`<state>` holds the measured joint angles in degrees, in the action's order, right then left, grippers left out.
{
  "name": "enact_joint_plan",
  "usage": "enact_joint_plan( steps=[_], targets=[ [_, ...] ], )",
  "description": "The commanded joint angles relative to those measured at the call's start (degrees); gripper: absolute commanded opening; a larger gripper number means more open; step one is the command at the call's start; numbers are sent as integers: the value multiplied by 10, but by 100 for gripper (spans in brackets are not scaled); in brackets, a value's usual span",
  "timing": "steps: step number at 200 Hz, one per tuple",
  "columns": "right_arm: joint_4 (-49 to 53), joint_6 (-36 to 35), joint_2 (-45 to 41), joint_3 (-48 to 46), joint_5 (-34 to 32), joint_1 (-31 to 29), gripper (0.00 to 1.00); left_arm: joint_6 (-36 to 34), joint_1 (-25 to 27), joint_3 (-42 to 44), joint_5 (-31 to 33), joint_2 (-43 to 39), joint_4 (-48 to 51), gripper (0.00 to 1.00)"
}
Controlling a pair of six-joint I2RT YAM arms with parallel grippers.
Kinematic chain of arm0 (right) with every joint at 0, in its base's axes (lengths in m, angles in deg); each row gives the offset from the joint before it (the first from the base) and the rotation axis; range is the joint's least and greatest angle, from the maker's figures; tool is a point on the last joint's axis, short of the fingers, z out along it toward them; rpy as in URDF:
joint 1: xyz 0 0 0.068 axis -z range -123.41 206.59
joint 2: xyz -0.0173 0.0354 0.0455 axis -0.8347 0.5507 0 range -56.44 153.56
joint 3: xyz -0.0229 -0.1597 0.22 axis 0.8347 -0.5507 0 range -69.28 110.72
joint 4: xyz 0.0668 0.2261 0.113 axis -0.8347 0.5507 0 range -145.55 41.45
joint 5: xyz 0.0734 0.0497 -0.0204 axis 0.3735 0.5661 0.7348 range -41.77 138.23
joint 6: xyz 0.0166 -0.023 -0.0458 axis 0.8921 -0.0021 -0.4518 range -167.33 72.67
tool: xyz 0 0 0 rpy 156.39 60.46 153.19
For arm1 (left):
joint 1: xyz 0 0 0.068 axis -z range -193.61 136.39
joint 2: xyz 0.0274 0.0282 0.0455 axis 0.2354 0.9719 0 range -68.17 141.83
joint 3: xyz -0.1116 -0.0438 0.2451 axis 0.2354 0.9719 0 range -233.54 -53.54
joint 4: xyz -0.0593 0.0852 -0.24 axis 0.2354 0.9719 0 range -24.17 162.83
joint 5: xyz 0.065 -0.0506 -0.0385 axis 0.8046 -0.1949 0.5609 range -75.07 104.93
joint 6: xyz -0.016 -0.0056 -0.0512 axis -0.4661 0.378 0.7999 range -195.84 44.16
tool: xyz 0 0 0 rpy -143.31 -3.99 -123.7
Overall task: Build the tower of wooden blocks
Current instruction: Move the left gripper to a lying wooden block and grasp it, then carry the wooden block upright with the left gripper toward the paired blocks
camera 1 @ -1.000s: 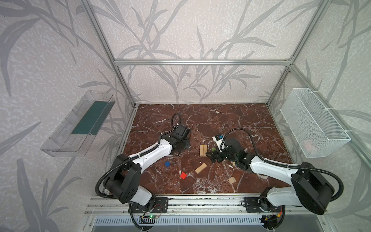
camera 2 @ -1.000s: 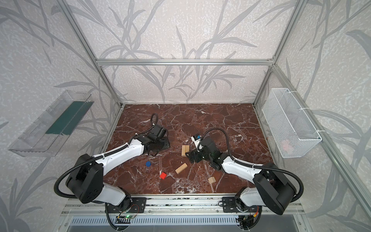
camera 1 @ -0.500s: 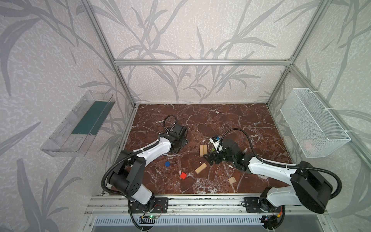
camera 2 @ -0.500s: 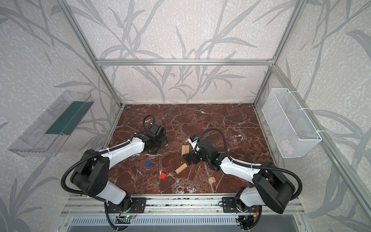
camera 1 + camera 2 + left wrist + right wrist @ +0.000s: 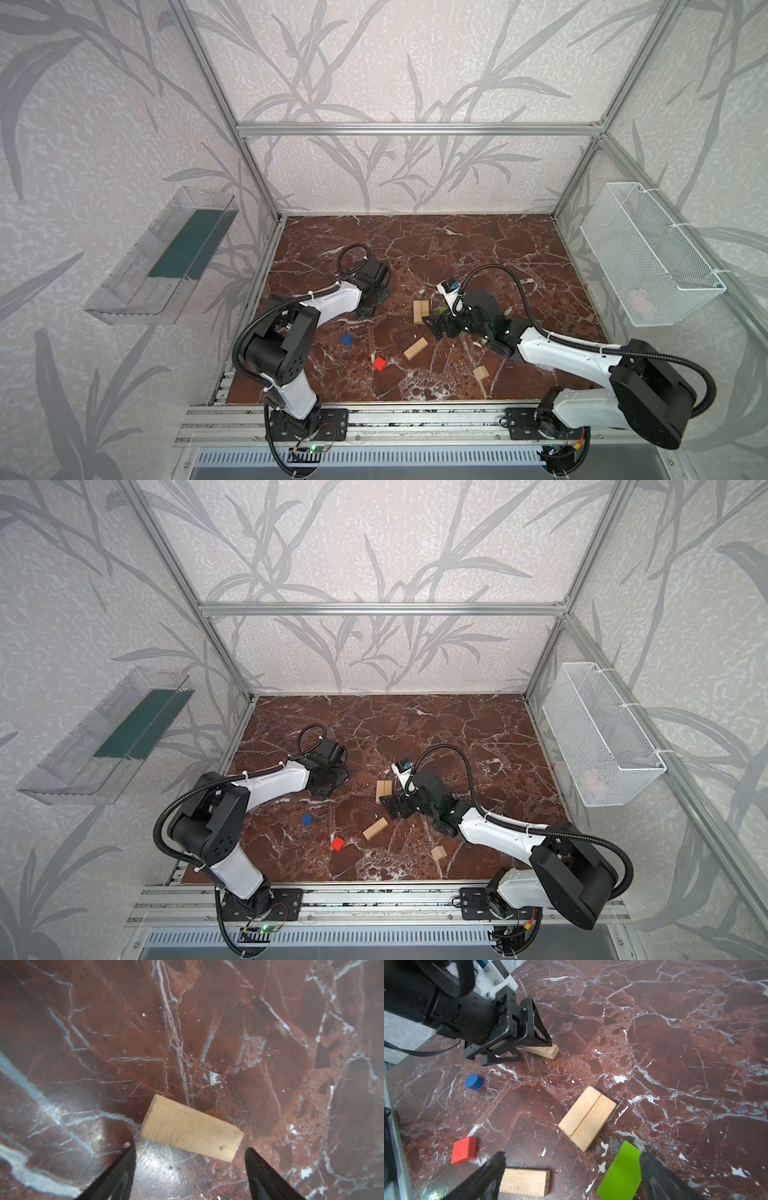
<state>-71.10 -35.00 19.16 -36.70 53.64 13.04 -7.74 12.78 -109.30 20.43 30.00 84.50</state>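
- No tower stands yet. Two pale bars (image 5: 420,311) lie flat and touching at the middle of a top view, probably the base. The loose bar (image 5: 415,348), red block (image 5: 379,363), blue disc (image 5: 346,339) and wedge (image 5: 481,372) are scattered lower in the frame on the counter (image 5: 478,249).
- The left hand (image 5: 188,1150) is open, left of centre. A further pale bar (image 5: 191,1128) lies flat between and just ahead of its fingertips, skewed to them. Closing on it askew could twist it or squirt it out.
- The right hand (image 5: 572,1157) is spread wide and holds nothing. It hangs just right of the paired bars, with the green bar (image 5: 620,1172) hard beside it. A sideways sweep could shove the green bar or knock the pair apart.
- Both hands work near the centre, so reaching for the base together risks a collision.
- Small smooth blocks probably slide easily on this glossy counter, and a heavy set-down could shift the base.
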Motion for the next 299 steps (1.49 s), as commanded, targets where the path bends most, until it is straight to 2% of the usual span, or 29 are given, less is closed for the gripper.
enact_joint_plan(
  steps=[1,89,167,203,272,299],
  targets=[
    [-20,-3,-16,-7,-1,-2,99,9,-6,-26,12,23,0,81],
    [-24,-1,-8,-5,1,-2,99,-90,-8,-125,7,101,68,60],
    [-23,2,1,0,13,-2,99,-206,-5,-163,16,114,147,45],
    [-22,4,5,2,20,-2,99,-221,-5,-183,-11,134,149,40],
    [-19,2,3,1,23,-2,99,-241,-4,-211,-2,154,171,32],
    [-19,2,3,1,24,-2,99,-259,-5,-212,-18,158,172,31]
  ],
)
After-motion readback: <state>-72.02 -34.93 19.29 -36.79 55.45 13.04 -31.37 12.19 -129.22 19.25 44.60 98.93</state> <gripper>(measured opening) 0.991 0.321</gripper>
